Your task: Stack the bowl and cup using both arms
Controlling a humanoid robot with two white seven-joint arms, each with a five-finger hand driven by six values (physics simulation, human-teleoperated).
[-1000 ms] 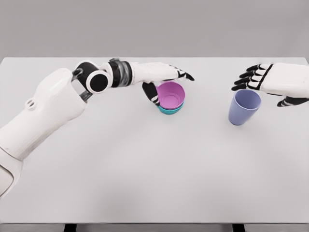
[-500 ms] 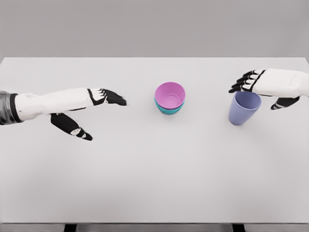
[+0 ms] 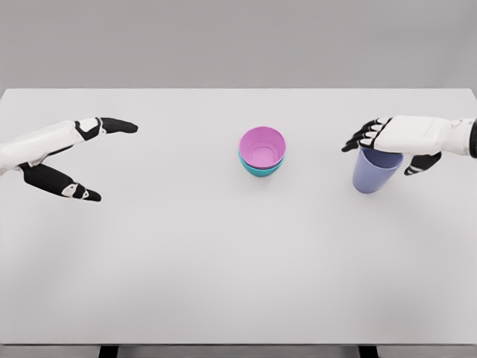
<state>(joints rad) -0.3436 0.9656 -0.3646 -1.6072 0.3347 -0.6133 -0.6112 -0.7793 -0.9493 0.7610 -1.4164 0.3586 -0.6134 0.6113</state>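
A pink bowl [image 3: 262, 146] sits nested in a teal bowl [image 3: 258, 170] near the table's middle. A lavender cup [image 3: 373, 170] stands upright to the right. My right hand [image 3: 376, 138] hovers over the cup's rim, fingers spread and slightly bent, its thumb [image 3: 421, 162] on the cup's right side; it holds nothing that I can see. My left hand [image 3: 82, 156] is far to the left, away from the bowls, open with fingers stretched and the thumb [image 3: 59, 184] hanging below.
The white table [image 3: 223, 261] spans the whole view, with its front edge at the bottom and a grey wall behind its far edge.
My left hand has let go of the pink bowl and drawn back to the left edge. My right hand has come left and down over the cup's rim.
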